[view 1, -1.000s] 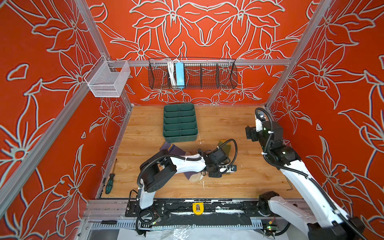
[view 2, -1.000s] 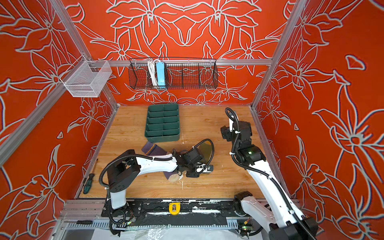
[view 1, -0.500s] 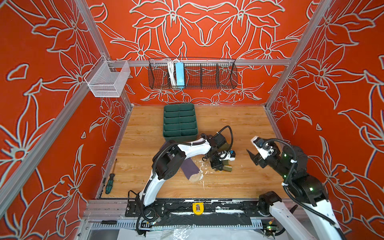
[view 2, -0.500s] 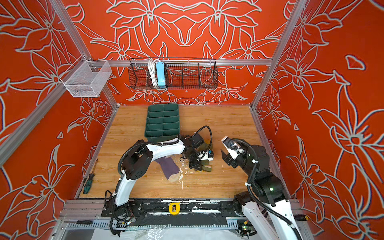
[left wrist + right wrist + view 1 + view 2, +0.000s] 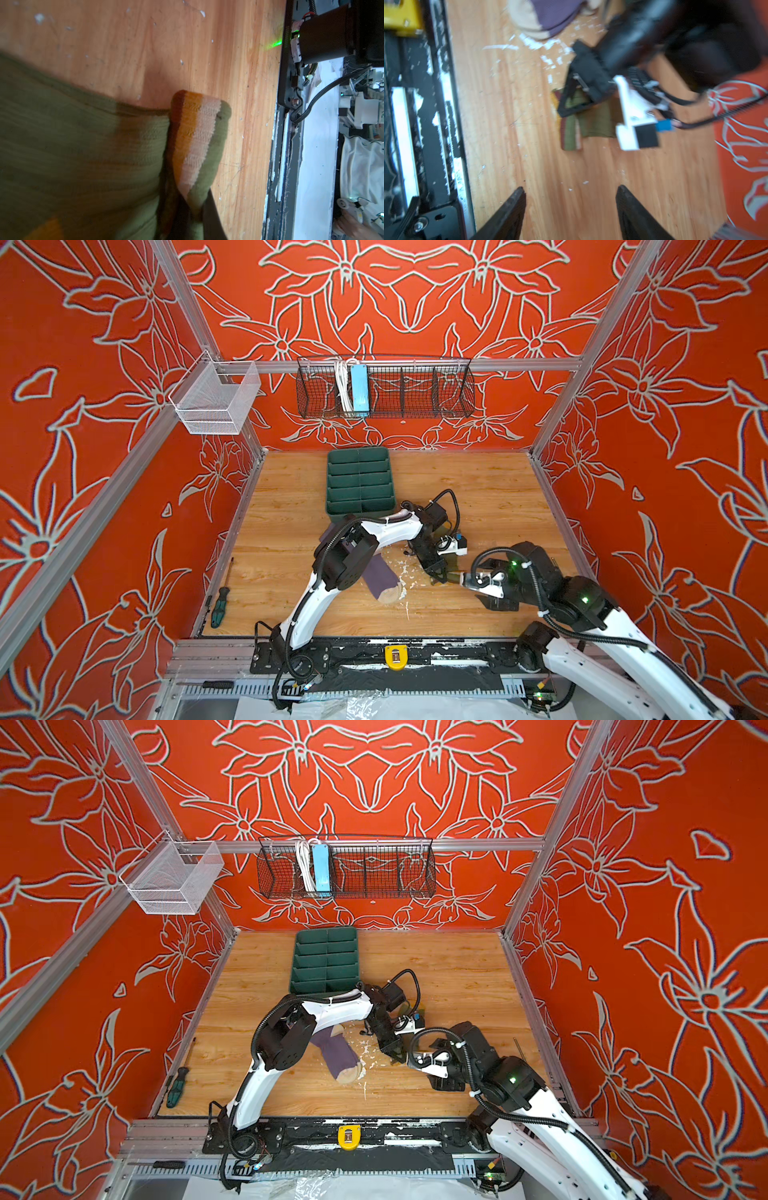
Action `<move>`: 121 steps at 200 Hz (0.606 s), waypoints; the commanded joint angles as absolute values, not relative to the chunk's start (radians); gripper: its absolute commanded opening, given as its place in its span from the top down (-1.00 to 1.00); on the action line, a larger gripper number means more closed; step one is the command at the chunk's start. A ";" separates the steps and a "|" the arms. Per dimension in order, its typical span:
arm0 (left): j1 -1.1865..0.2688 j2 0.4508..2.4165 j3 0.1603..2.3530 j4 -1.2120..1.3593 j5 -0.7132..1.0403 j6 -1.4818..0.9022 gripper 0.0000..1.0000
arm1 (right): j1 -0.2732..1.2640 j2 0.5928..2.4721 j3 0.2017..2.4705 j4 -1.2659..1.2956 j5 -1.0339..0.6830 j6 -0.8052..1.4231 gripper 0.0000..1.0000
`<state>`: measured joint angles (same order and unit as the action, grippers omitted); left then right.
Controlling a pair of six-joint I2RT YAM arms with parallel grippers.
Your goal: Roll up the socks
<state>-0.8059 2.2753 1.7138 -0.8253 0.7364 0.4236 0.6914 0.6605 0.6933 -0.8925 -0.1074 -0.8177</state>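
Left hand clamps striped cuff of ribbed olive sock; right hand open above woodgrain table.

Red-orange walls w/ white floral outlines are enclosing 3 sides, aluminium rails framing them. Black wire basket is hanging at back, holding a blue power strip; white mesh basket is hanging left. Wood-grain floor is carrying a green divider tray, white flecks & a green-handled screwdriver
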 commanded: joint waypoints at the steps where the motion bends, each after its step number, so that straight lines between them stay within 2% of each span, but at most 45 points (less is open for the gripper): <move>1: -0.821 2.364 1.671 -0.890 0.672 0.403 1.00 | 0.773 0.716 0.615 -0.733 -0.007 -0.798 -0.41; 47: -0.821 2.361 1.659 -0.891 0.652 0.419 1.00 | 0.802 0.939 0.477 -0.307 0.094 -0.825 -0.35; 95: -0.818 2.352 1.641 -0.884 0.653 0.421 1.00 | 0.801 1.127 0.484 -0.241 0.146 -0.860 -0.27; 121: -0.818 2.348 1.635 -0.876 0.655 0.425 1.00 | 0.803 1.186 0.491 -0.269 0.130 -0.865 -0.10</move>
<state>-0.8017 2.2787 1.6997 -0.8108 0.7650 0.4145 0.7944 1.1477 0.4866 -0.2794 0.1192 -0.8417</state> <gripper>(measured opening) 0.069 0.590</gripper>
